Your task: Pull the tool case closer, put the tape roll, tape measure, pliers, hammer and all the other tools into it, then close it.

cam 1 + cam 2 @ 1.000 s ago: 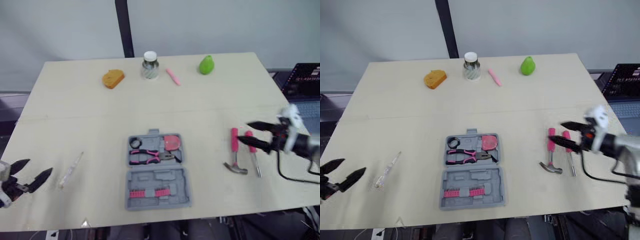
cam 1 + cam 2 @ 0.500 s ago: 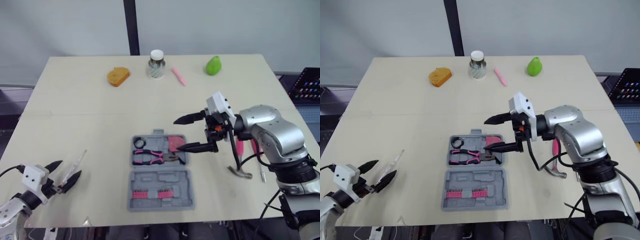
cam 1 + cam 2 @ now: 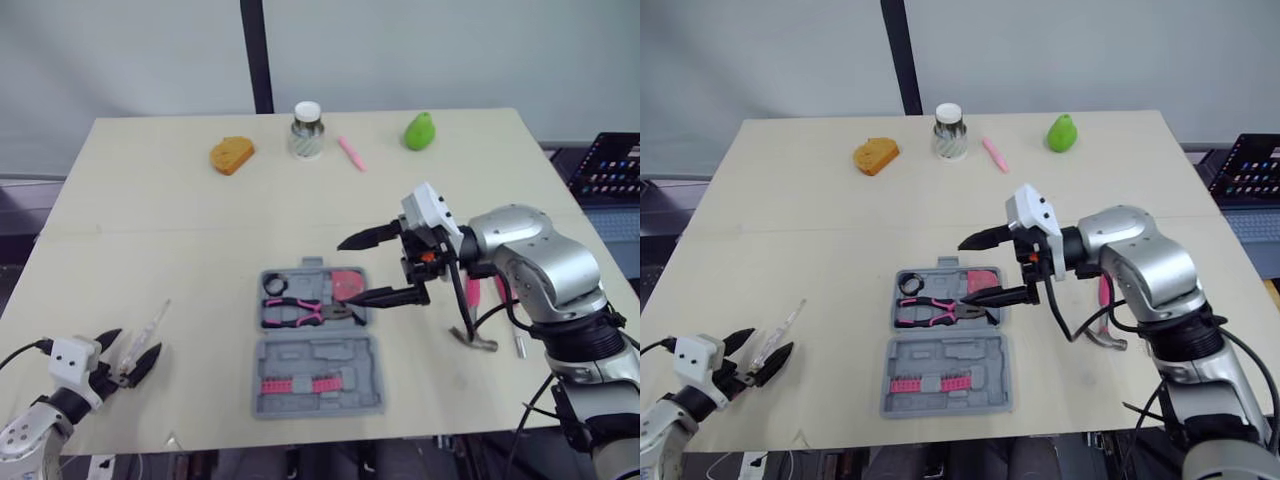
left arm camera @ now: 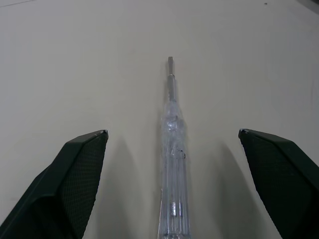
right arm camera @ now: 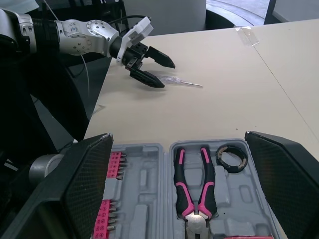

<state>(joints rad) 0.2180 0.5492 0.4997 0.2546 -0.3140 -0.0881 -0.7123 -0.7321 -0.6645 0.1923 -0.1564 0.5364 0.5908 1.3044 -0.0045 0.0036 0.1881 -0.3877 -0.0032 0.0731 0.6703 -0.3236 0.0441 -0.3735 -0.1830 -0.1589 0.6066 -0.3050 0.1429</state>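
We look down on a pale wooden table (image 3: 200, 220) set before a grey wall. Nearest us, at the table's left corner, the left gripper (image 3: 127, 349) has its fingers spread wide. In its wrist view a clear-handled screwdriver (image 4: 173, 149) lies flat between the two fingers, touching neither, with its metal tip pointing away from the gripper.

At the middle of the near half sits the grey tool case (image 3: 315, 375), lying open. Its nearer half carries a row of pink bits (image 3: 295, 385). Its farther half holds the pliers (image 3: 300, 312) with their pink-and-black handles, the black tape roll (image 3: 274, 286) in the left corner and the pink tape measure (image 3: 345, 285) on the right.

The right gripper (image 3: 347, 273) hovers over that farther right part of the case, its fingers wide apart and holding nothing. Just right of the case, partly behind the right arm, the hammer (image 3: 474, 339) lies on the table beside a slim tool (image 3: 519, 343).

Along the far edge we see an orange piece (image 3: 231, 155), a white-lidded jar (image 3: 306, 130), a pink pen (image 3: 350, 153) and a green pear (image 3: 417, 130).
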